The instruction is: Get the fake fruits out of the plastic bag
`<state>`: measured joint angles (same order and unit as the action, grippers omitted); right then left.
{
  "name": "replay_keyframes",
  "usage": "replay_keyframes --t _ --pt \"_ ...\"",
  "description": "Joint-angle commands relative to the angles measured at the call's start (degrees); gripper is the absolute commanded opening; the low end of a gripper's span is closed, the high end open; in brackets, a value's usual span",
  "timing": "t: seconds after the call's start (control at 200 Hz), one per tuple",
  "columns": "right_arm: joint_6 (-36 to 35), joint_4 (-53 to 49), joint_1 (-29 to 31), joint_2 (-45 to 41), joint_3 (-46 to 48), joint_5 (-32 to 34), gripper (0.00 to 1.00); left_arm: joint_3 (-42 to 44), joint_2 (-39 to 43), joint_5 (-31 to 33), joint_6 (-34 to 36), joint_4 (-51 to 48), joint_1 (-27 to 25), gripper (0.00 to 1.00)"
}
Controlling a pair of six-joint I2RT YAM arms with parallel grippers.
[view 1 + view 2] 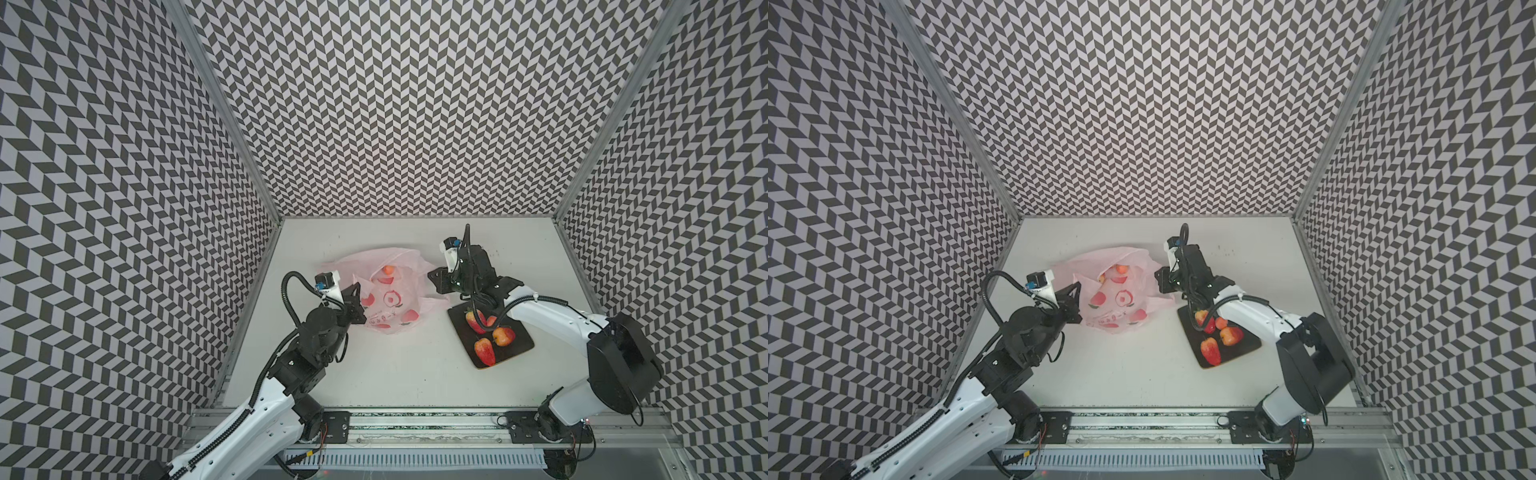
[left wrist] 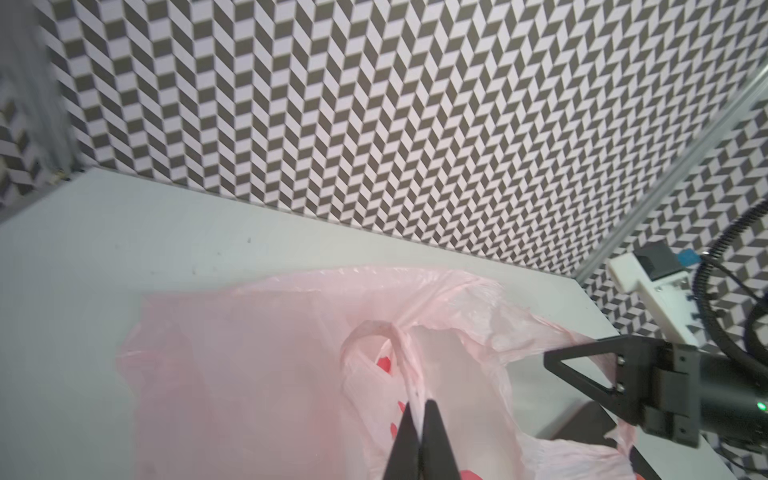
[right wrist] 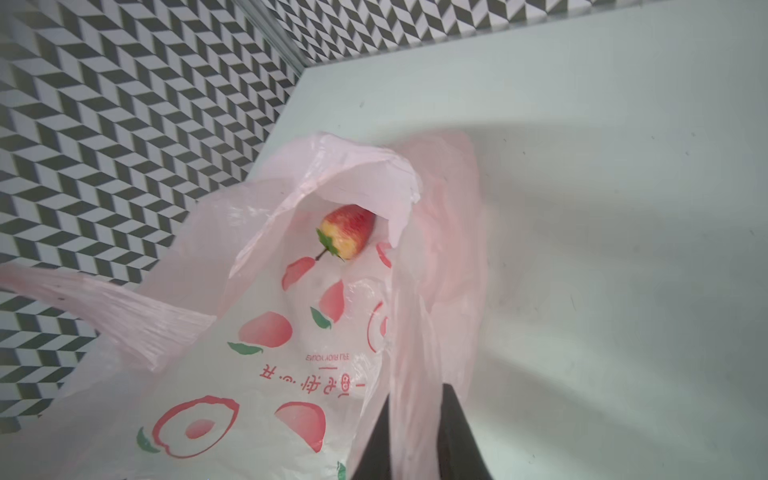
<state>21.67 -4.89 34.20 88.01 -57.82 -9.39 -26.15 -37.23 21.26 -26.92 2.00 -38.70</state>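
The pale-pink plastic bag [image 1: 386,299] [image 1: 1113,291] lies on the table between both arms, its mouth held apart. My left gripper [image 1: 357,286] [image 2: 419,401] is shut on a thin handle strip of the bag [image 2: 249,374]. My right gripper [image 1: 432,277] [image 3: 415,395] holds the bag's opposite edge, with bunched film filling the narrow gap between its fingers. Inside the bag [image 3: 249,374] lies a red-yellow fruit with a green cap [image 3: 347,230]. An orange ball [image 1: 388,270] [image 1: 1122,269] shows at the mouth.
A dark board [image 1: 519,347] [image 1: 1246,347] lies right of the bag, partly under my right arm. On it are a strawberry [image 1: 485,351], a second strawberry [image 1: 473,320], an apple [image 1: 503,336] and a small orange ball [image 1: 1221,322]. Patterned walls enclose three sides.
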Motion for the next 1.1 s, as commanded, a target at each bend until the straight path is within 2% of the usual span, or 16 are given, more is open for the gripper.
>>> replay_keyframes --t 0.0,0.095,0.18,0.27,0.396,0.471,0.561,0.676,0.831,1.022,1.097 --pt "-2.34 0.51 -0.42 -3.69 -0.22 2.04 0.27 0.49 -0.81 5.11 -4.91 4.41 -1.91 0.00" --pt "-3.17 -1.60 -0.40 -4.65 -1.94 1.14 0.50 0.23 -2.40 6.61 -5.87 6.59 -1.95 0.00" --pt "-4.23 -4.61 -0.44 -6.28 -3.90 1.30 0.65 -0.37 -3.23 7.73 -5.81 7.87 -1.93 0.00" --pt "-5.33 -8.26 -0.45 -9.61 -5.53 3.98 0.73 -0.92 -3.50 8.30 -6.51 8.38 -1.91 0.00" --pt "-8.61 -9.50 -0.45 -15.72 -4.84 7.88 0.77 -0.47 -3.15 9.01 -8.64 9.16 -2.00 0.00" --pt "-10.88 -10.12 -0.44 -18.82 -4.82 8.25 0.76 -0.39 -2.85 9.62 -9.93 9.29 -1.96 0.00" --pt "-13.37 -9.78 0.58 -20.54 -5.65 4.44 0.70 -0.05 -2.39 10.24 -10.98 10.08 -2.04 0.00" --pt "-14.78 -7.05 7.06 -19.08 -6.61 2.82 0.60 0.39 -1.72 11.21 -12.34 11.23 -2.03 0.00" --pt "-11.13 -3.65 13.03 -10.76 -7.43 0.95 0.51 0.22 -1.36 11.64 -12.20 12.31 -2.40 0.00" --pt "-5.87 4.14 15.56 0.55 -7.95 1.68 0.38 0.93 -0.82 14.39 -12.45 14.87 -4.52 0.00" --pt "-2.16 5.14 15.61 6.49 -10.86 3.19 0.38 1.16 -0.65 14.90 -12.57 14.79 -5.06 0.00"
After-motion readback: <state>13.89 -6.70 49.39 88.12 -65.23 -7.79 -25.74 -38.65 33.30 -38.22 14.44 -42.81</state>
